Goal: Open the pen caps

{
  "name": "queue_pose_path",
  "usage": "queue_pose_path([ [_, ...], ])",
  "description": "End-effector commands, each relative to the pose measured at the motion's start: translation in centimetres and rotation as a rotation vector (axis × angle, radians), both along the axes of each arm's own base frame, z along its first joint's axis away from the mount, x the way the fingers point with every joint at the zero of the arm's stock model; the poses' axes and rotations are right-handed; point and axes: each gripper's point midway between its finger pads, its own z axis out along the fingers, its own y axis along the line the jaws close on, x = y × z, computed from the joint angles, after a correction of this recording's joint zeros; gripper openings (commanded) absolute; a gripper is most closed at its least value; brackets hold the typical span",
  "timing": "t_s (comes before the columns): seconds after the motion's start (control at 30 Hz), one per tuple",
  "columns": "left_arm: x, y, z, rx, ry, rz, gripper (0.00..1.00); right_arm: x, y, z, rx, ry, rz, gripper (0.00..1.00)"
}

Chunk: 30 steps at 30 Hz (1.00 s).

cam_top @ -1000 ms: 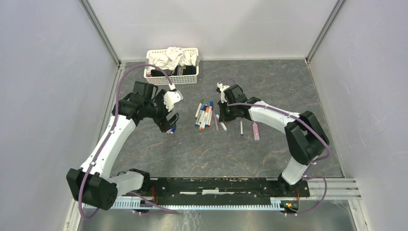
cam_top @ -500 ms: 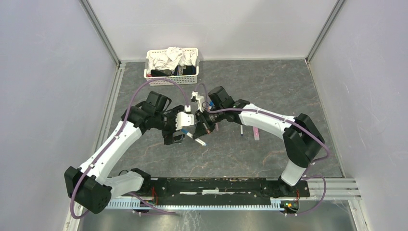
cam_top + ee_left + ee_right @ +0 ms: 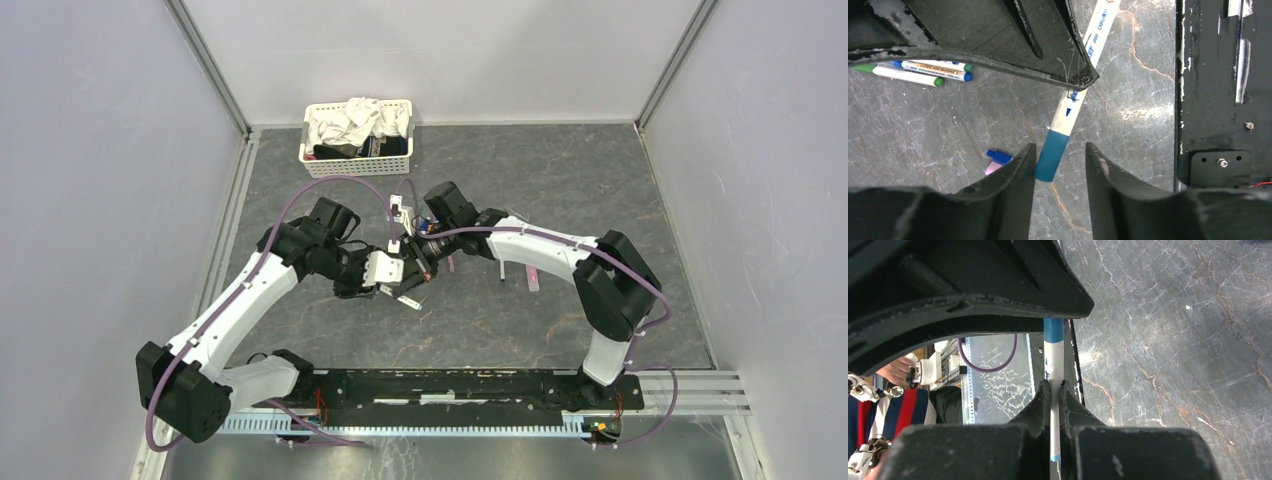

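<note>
With the left gripper (image 3: pixel 1060 152) half-spread around the blue pen cap (image 3: pixel 1051 161), which sits off-centre between its jaws, closing may shove it aside and twist the pen (image 3: pixel 1070 109) pinched tight by the right gripper (image 3: pixel 1054 388) above the worktop (image 3: pixel 1133 70).

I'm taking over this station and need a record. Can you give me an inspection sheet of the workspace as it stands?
Surface: grey veined table.
Job's things: pen with blue cap on; loose pens and a loose blue cap on the table.
Clutter: white basket of cloths, far edge.
Grippers: right gripper shut on the pen; left gripper open, jaws either side of the blue cap.
Cables: purple cables loop over both arms.
Surroundings: pale walls; person partly visible beyond the table.
</note>
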Motion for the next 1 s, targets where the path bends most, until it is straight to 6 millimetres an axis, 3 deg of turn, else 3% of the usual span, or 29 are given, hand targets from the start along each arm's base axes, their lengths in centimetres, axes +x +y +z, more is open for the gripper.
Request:
queue_pose_path([
  [0.0, -1.0, -0.5, 0.1, -0.019, 0.009, -0.08, 0.43, 0.3, 1.5, 2.0, 0.085, -0.014, 0.032, 0.0],
  [0.17, -1.2, -0.6, 0.4, -0.023, 0.016, -0.088, 0.31, 0.5, 1.9, 2.0, 0.1, 0.009, 0.02, 0.0],
  [0.23, -1.2, -0.6, 0.6, -0.025, 0.016, -0.09, 0.22, 0.6, 2.0, 1.6, 0.094, 0.015, 0.014, 0.02],
  [0.3, -1.1, -0.6, 0.9, -0.025, 0.012, -0.089, 0.07, 0.7, 2.0, 1.1, 0.081, 0.025, 0.002, 0.26],
  [0.33, -1.0, -0.6, 1.0, -0.022, 0.01, -0.082, 0.03, 0.8, 2.0, 0.9, 0.075, 0.029, -0.003, 0.32],
  [0.43, -0.6, -0.6, 1.3, -0.019, 0.006, -0.06, 0.02, 0.7, 2.0, 0.4, 0.07, 0.043, -0.01, 0.42],
  [0.57, -0.3, -0.6, 1.6, -0.02, -0.002, -0.041, 0.02, 0.6, 2.0, 0.2, 0.069, 0.047, -0.008, 0.43],
  [0.67, 0.0, -0.6, 1.8, -0.017, -0.011, -0.032, 0.02, 0.5, 1.9, 0.2, 0.07, 0.047, -0.003, 0.39],
  [0.87, 0.8, 0.1, 1.5, 0.029, -0.035, -0.019, 0.02, 0.5, 1.1, -0.7, 0.027, 0.016, -0.004, 0.01],
  [0.97, 1.8, 1.2, 0.9, 0.097, -0.068, -0.001, 0.02, 0.5, -0.3, -2.0, -0.036, -0.011, -0.014, 0.0],
])
